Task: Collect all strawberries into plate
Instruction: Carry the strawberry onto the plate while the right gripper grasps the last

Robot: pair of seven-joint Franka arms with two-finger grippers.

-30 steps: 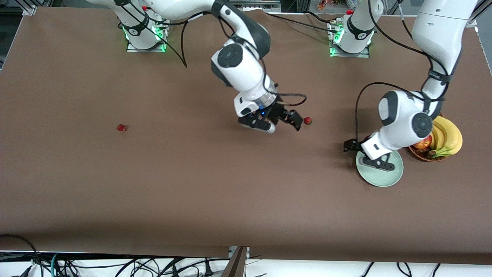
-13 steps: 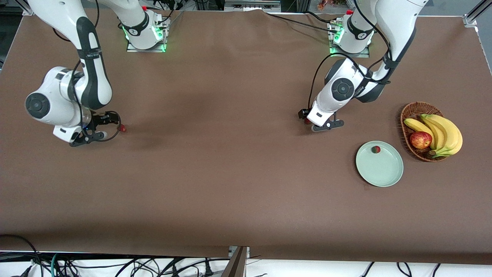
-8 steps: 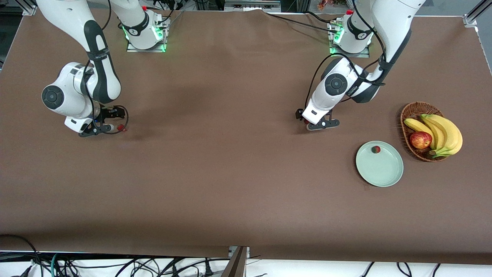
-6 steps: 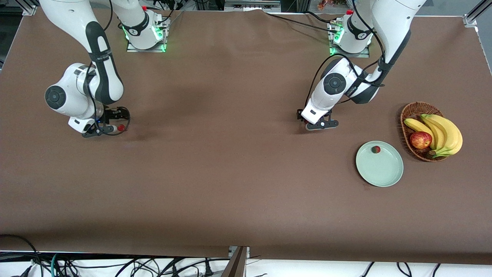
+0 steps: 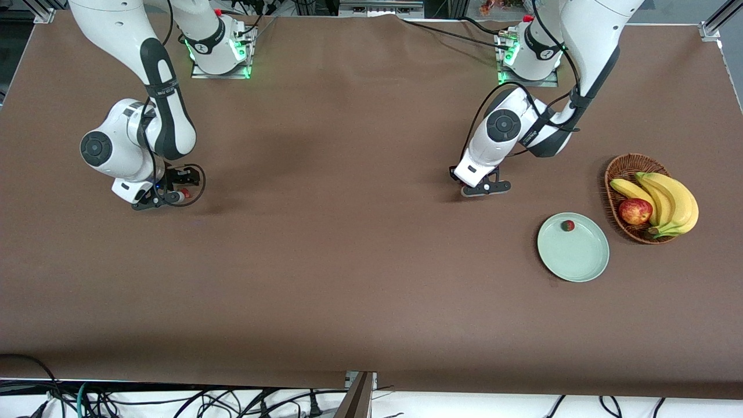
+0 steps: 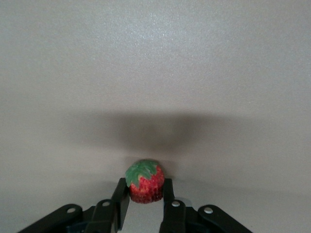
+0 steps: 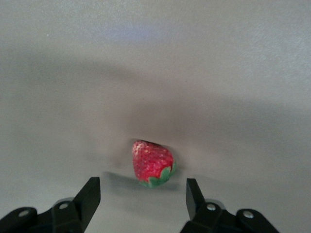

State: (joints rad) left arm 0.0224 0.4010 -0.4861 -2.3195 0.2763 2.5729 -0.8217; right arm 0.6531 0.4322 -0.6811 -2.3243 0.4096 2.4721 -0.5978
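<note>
— Brown bench (image 5: 348,278): where are the strawberries?
— One strawberry (image 6: 144,181) sits pinched between the left pincer (image 6: 145,193) fingers, low on the bench. Another strawberry (image 7: 152,163) lies between the spread right pincer (image 7: 141,191) fingers, untouched. A third strawberry (image 5: 567,225) rests in the plate (image 5: 583,264), well apart from both
</note>
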